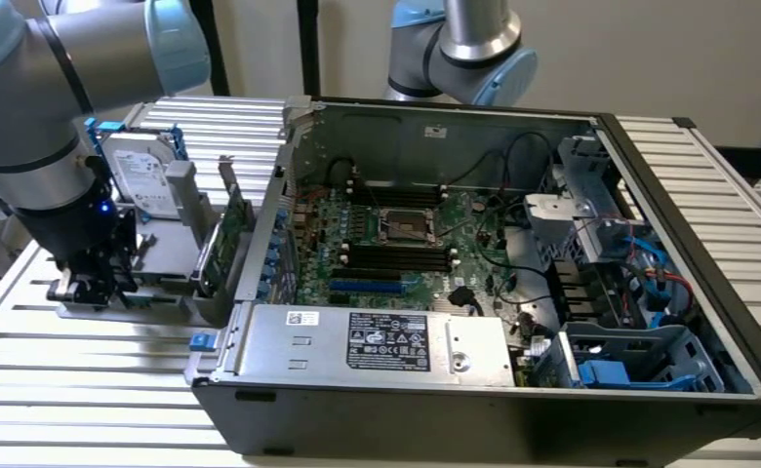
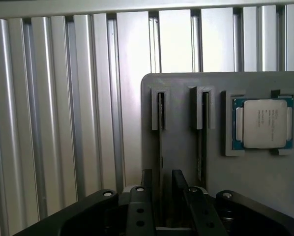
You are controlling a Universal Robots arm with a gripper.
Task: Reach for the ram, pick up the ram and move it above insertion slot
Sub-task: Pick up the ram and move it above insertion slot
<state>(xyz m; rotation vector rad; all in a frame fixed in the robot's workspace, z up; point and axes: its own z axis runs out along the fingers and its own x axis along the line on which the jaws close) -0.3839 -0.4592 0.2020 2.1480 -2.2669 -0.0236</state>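
In the wrist view, two rams stand on edge in the slots of a grey holder plate point(image 2: 181, 147). One ram point(image 2: 160, 118) runs straight into the gap of my gripper point(image 2: 161, 173); the other ram point(image 2: 204, 123) stands beside it. My dark fingers point(image 2: 147, 179) sit on either side of the first ram with a gap left, so the gripper is open around it. In the exterior view my gripper point(image 1: 88, 291) is down at the holder point(image 1: 159, 297), to the exterior view's left of the open computer case. The black memory slots point(image 1: 400, 256) lie on the motherboard inside.
A CPU point(image 2: 262, 123) rests in a recess of the holder. A hard drive point(image 1: 146, 175) and a green expansion card point(image 1: 231, 234) stand between my arm and the case wall point(image 1: 270, 224). A second arm point(image 1: 465, 44) rises behind the case. Ribbed aluminium table point(image 1: 81, 361).
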